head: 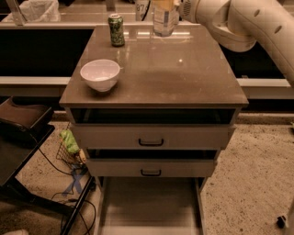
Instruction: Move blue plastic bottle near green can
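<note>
Camera view: gripper [164, 3] pinching blue plastic bottle [165, 23] near green can [116, 30], not touching; approx. done, set-down & release prob. left.

Brown drawer cabinet [183, 137], speckled floor [252, 183]

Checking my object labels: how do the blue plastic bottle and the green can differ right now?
The green can is opaque green; the blue plastic bottle is clear with a pale label. The can stands free on the table; the bottle is gripped by the claw at the view's top edge. Both are upright, near the table's back edge.
</note>
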You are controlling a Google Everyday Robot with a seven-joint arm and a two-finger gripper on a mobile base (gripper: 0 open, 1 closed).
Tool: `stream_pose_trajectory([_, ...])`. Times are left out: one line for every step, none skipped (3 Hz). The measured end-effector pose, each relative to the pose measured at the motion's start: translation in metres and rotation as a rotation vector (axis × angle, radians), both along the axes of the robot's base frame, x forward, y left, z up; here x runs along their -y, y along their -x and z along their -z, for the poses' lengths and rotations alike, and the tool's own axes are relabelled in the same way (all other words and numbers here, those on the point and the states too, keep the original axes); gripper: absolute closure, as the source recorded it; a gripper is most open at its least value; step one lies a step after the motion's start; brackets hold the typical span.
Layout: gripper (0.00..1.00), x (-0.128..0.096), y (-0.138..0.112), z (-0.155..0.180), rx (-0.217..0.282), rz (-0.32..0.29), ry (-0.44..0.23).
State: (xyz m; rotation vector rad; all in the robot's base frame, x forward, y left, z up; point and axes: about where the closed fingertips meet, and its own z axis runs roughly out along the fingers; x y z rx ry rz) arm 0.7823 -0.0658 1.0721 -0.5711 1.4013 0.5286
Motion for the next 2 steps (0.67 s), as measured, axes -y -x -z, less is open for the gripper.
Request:
stream_pose_trajectory([1.00,0.002,-0.001,0.001,0.000,0.001,-0.002])
stream_pose_trajectory([1.00,-0.005,-0.015,0.002,0.004,-0.011,-0.018])
